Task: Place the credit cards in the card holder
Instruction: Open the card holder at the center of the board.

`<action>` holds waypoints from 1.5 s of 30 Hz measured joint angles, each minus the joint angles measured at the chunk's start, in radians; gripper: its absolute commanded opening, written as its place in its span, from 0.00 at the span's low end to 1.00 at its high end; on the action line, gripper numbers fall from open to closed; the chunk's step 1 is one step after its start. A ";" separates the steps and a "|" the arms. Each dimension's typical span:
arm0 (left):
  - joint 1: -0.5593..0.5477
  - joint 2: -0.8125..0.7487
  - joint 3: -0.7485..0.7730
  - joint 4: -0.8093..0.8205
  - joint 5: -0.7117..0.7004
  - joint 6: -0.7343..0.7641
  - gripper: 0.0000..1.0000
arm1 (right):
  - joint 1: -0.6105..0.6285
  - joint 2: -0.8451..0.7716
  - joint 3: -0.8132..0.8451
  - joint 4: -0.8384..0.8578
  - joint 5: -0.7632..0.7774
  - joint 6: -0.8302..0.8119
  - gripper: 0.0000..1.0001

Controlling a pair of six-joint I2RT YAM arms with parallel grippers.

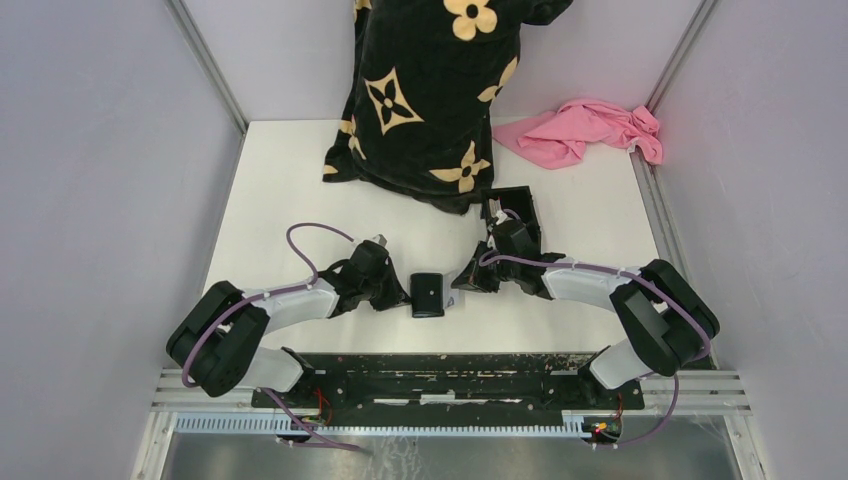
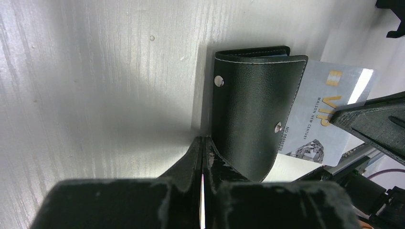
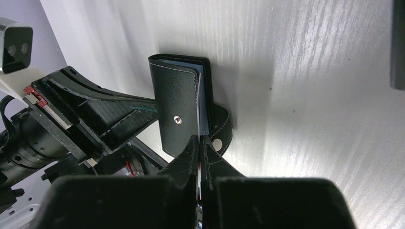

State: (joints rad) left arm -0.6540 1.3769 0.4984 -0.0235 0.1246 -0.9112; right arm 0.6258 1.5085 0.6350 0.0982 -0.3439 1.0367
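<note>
The black card holder [image 1: 428, 294] lies on the white table between my two grippers, its snap flap loose. It also shows in the left wrist view [image 2: 253, 109] and the right wrist view [image 3: 176, 109]. My left gripper [image 1: 405, 292] is shut, its tips [image 2: 203, 141] against the holder's left edge. My right gripper [image 1: 462, 287] is shut [image 3: 199, 138] on the whitish-grey credit card [image 2: 325, 114], which reaches in behind the holder's flap. A blue card edge [image 3: 206, 102] shows between the holder's covers.
A black shallow tray [image 1: 512, 205] sits just behind my right arm. A black cloth with beige flowers [image 1: 430, 90] hangs over the table's back middle. A pink cloth [image 1: 585, 130] lies at the back right. Grey walls close both sides.
</note>
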 measured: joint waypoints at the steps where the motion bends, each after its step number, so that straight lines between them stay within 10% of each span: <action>1: 0.000 -0.001 0.000 0.000 -0.001 0.000 0.03 | 0.000 0.000 0.000 0.002 -0.001 0.001 0.01; 45: -0.005 -0.002 -0.002 0.000 -0.010 0.000 0.03 | 0.000 0.002 0.019 -0.047 0.003 -0.085 0.01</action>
State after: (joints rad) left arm -0.6586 1.3754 0.4961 -0.0231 0.1143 -0.9112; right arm 0.6258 1.5101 0.6537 0.0509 -0.3408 0.9520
